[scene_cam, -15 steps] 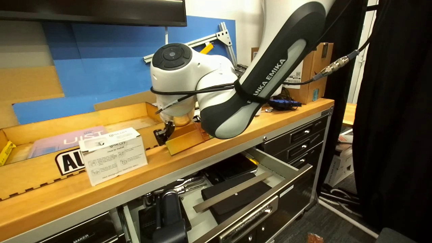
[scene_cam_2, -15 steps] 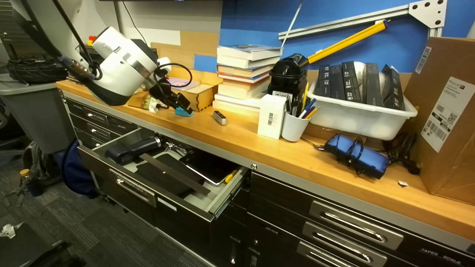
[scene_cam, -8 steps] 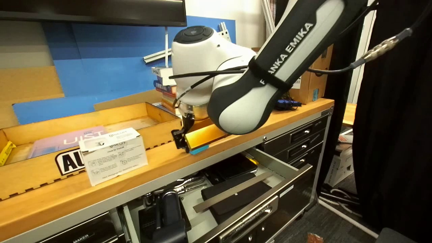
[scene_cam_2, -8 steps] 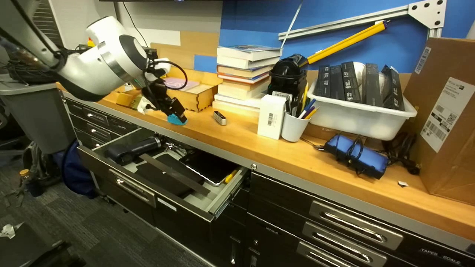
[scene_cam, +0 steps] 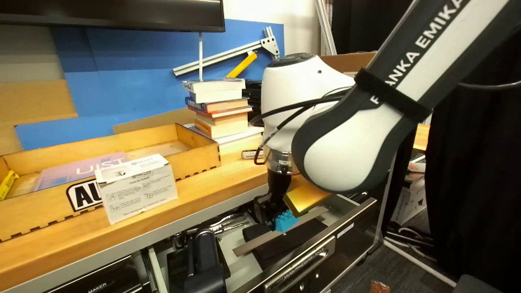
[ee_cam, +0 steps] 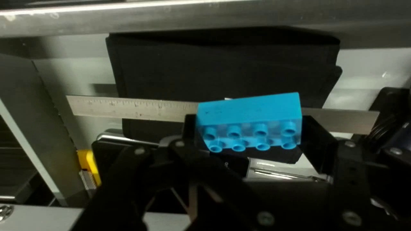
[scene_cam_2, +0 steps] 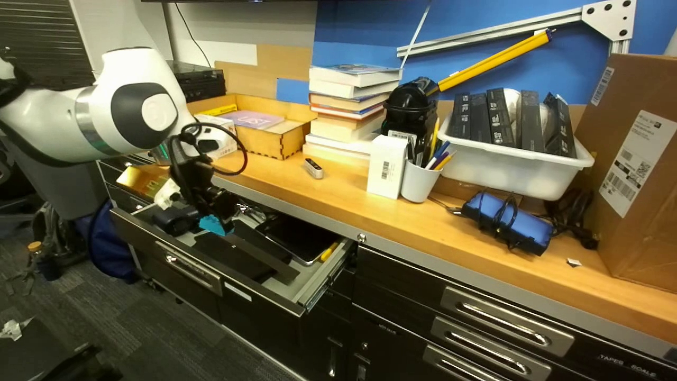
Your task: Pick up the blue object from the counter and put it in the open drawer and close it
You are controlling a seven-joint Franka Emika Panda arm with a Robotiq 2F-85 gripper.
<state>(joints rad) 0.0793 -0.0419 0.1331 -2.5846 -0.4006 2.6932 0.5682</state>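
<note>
The blue object, a bright-blue studded block (scene_cam: 286,221), is held lengthwise between the fingers of my gripper (ee_cam: 249,128). It shows large in the wrist view (ee_cam: 249,109) and also in an exterior view (scene_cam_2: 214,225). Its studded side faces the wrist camera. My gripper is shut on its two ends and hangs over the open drawer (scene_cam: 346,221), above a ruler and a black flat case. How high above them I cannot tell exactly. The drawer's black front (scene_cam_2: 259,312) is pulled out. The wooden counter (scene_cam_2: 338,196) lies behind the gripper.
In the drawer lie a steel ruler (ee_cam: 135,107), a black flat case (ee_cam: 218,70), a dark tool (scene_cam: 205,260) and a yellow-handled item (scene_cam_2: 329,251). On the counter stand a white box (scene_cam: 138,187), a wooden tray (scene_cam: 195,150) and stacked books (scene_cam_2: 349,106).
My gripper has carried the blue block outward and down over the open drawer. The drawer has not moved.
</note>
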